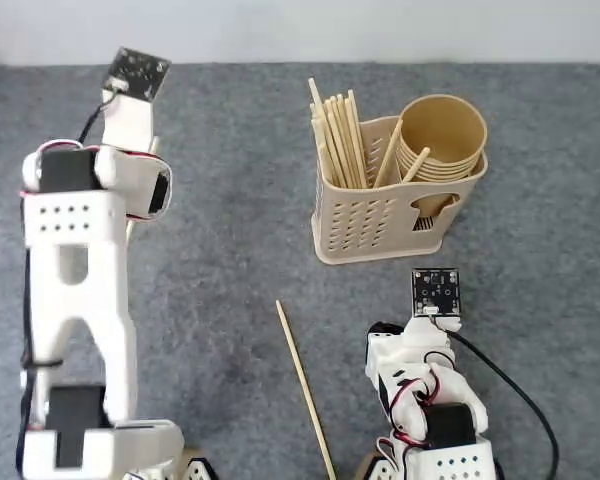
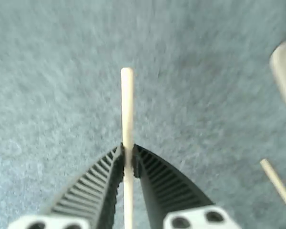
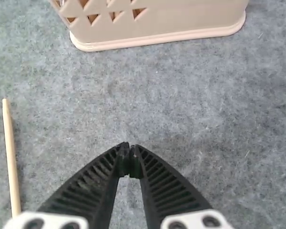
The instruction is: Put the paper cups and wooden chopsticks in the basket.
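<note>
A beige basket (image 1: 365, 225) stands at the back right of the grey mat, its base also visible (image 3: 157, 36). It holds a stack of paper cups (image 1: 442, 135) and several wooden chopsticks (image 1: 338, 140). My left gripper (image 2: 127, 151) is shut on one chopstick (image 2: 127, 105), which sticks out past the fingertips above the mat. A loose chopstick (image 1: 304, 388) lies on the mat in front of the basket, and is also seen in both wrist views (image 3: 10, 152) (image 2: 279, 186). My right gripper (image 3: 128, 149) is shut and empty, low over the mat just before the basket, to the right of that chopstick.
The left arm (image 1: 80, 260) stands tall along the mat's left side. The right arm (image 1: 425, 390) sits folded at the front right. Bare grey mat (image 1: 230, 200) lies between the left arm and the basket.
</note>
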Robot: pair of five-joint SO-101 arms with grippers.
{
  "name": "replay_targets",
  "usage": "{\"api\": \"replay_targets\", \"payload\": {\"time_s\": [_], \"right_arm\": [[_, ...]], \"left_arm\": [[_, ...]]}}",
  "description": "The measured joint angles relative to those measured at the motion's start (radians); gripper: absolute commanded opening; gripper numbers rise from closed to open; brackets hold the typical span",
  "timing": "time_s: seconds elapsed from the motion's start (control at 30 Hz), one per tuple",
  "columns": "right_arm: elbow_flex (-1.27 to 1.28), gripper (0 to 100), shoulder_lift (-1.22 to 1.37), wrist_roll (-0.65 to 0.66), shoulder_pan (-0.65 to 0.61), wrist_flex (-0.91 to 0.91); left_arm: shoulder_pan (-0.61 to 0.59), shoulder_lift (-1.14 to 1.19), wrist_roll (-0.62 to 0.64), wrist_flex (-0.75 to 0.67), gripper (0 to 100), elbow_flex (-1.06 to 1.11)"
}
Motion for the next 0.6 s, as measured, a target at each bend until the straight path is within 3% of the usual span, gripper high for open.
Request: {"api": "replay_targets", "payload": {"time_s": [0.17, 0.6], "right_arm": [[0.0, 0.9, 0.0, 0.0, 0.0, 0.0], [0.0, 0.9, 0.0, 0.0, 0.002, 0.0]], "left_arm": [[0.086, -0.146, 0.087, -0.029, 1, 0.0], [0.221, -0.4, 0.468, -0.397, 1, -0.002]]}}
